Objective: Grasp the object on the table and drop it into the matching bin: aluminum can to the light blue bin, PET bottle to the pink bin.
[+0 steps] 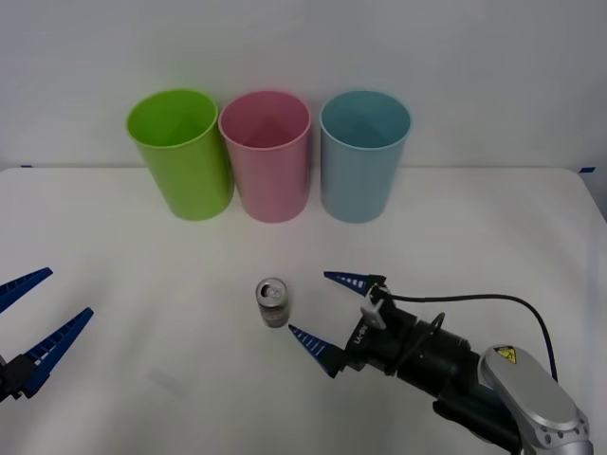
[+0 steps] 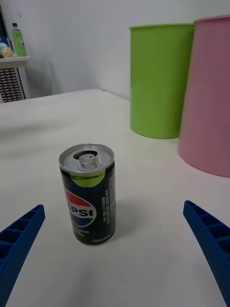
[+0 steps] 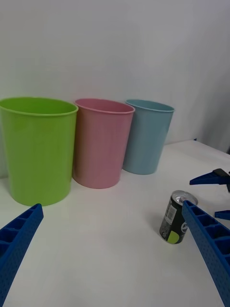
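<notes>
Front view, nearest first: the left gripper is raised at the near left edge of the white counter, its blue ribbed jaws spread wide and holding nothing. On the near right, the right gripper reaches in from its grey and black arm, jaws also released and spread, with one fingertip just beside the aluminum can and the other a little farther back; neither touches it. The can stands upright on the counter, near the middle and somewhat toward the robot, pull-tab top facing up.

From the right wrist view, the can sits upright ahead of the open jaws, closer to one finger than the other, with bare counter showing between it and both. Its label is dark with a red, white and blue round logo and a lime patch under the silver rim. The left wrist view shows the same can partly behind one of that arm's own blue fingers, with the right gripper's tips beyond it.

Farther back, well apart from the can, three tall tapered bins stand upright in a close row near the counter's far edge: a lime green bin on the left, the pink bin in the middle, and the light blue bin on the right. A plain white wall rises behind them.
</notes>
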`<state>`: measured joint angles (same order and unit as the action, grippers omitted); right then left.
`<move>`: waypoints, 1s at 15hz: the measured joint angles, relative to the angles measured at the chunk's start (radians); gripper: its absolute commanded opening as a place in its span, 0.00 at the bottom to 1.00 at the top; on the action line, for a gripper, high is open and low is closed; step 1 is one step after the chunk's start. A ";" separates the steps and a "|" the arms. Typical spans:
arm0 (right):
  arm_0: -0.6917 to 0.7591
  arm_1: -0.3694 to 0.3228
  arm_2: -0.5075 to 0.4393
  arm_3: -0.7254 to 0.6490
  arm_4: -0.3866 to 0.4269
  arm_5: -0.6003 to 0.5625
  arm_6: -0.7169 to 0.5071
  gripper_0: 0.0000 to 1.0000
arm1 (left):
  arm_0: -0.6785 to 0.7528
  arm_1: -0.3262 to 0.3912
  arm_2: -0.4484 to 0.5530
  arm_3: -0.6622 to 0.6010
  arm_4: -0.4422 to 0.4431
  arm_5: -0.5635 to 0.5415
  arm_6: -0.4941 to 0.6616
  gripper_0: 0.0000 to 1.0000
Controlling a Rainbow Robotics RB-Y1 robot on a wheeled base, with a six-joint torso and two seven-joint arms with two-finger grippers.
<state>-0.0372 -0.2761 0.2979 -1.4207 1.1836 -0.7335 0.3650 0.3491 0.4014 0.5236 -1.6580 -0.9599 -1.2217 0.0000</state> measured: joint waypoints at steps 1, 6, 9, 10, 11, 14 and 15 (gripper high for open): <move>-0.007 0.000 0.017 0.000 0.000 0.018 0.000 1.00 | 0.000 0.000 0.000 0.000 0.000 0.000 0.000 1.00; -0.075 0.033 0.057 0.098 0.009 0.037 0.013 1.00 | 0.000 0.000 0.000 0.000 0.000 0.000 0.000 1.00; -0.123 0.090 0.048 0.172 0.049 0.046 0.028 1.00 | 0.000 0.000 0.000 0.000 0.000 0.000 0.000 1.00; -0.135 0.107 0.045 0.191 0.061 0.051 0.031 1.00 | 0.000 0.000 0.000 0.000 0.000 0.000 0.000 1.00; -0.144 0.119 0.044 0.207 0.069 0.056 0.034 1.00 | 0.000 0.000 0.000 0.000 0.000 0.000 0.000 1.00; -0.162 0.145 0.047 0.234 0.090 0.075 0.043 1.00 | 0.000 0.000 0.000 0.000 0.000 0.000 0.000 1.00; -0.162 0.147 0.050 0.234 0.093 0.081 0.043 1.00 | 0.000 0.000 0.000 0.000 0.000 0.000 0.000 1.00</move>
<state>-0.1993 -0.1287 0.3476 -1.1870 1.2763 -0.6527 0.4080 0.3491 0.4014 0.5236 -1.6580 -0.9599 -1.2217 0.0000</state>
